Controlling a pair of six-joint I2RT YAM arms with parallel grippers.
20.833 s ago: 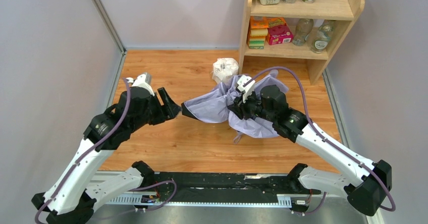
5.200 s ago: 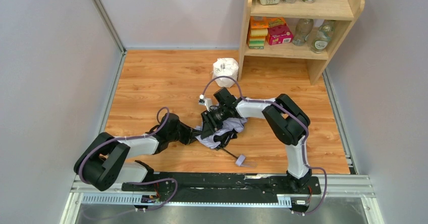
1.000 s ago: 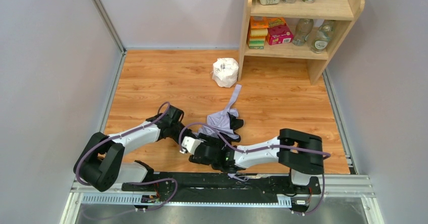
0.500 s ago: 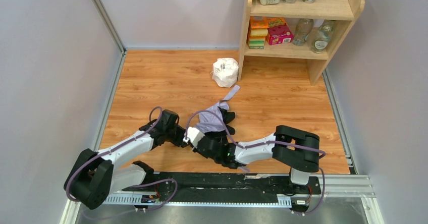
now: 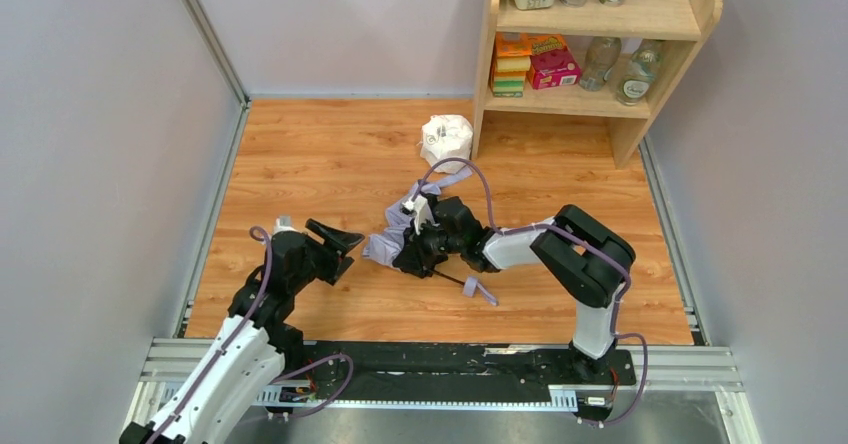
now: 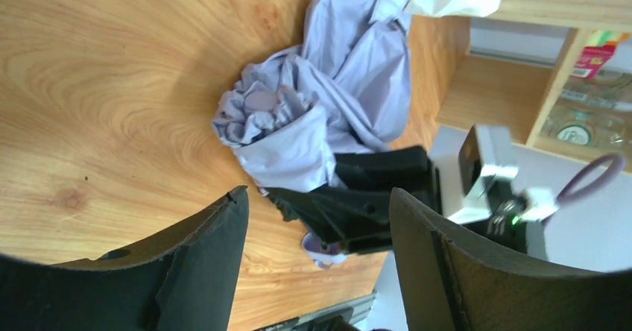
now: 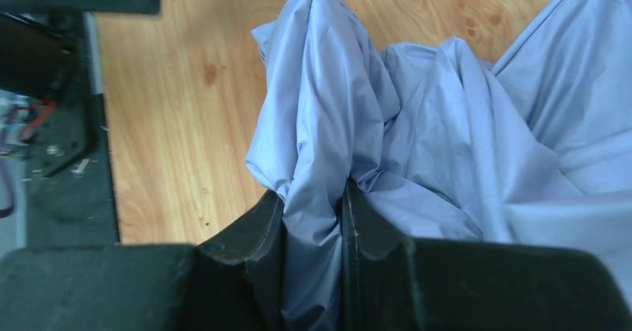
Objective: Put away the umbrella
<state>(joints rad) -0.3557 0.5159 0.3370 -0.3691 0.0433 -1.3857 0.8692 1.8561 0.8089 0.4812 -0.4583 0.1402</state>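
The umbrella (image 5: 392, 236) lies crumpled near the middle of the wooden table (image 5: 300, 164), between the two arms. Its pale lavender canopy (image 6: 328, 107) is bunched in loose folds. One strip of cloth reaches back toward the white wrapped lump (image 5: 447, 140), which sits beside the foot of the shelf (image 5: 600, 99). The thin black shaft (image 5: 450, 278) runs out of the bundle toward the near edge. It ends in the small lavender handle (image 5: 478, 290), which rests on the wood.

The right gripper (image 7: 313, 227) is clamped on the umbrella. In the right wrist view, its two black fingers (image 7: 253, 249) are pressed close together with a ridge of canopy cloth pinched between them. In the top view this gripper (image 5: 410, 256) sits low over the near side of the bundle, with its wrist folded back over the cloth.

The left gripper (image 5: 338, 251) is spread wide and holds nothing. In the left wrist view, its fingers (image 6: 201, 264) stand well apart at the bottom of the frame. The umbrella and the right gripper's black body (image 6: 358, 204) show through the gap beyond them. The left gripper is just left of the bundle and touches neither the cloth nor the table.
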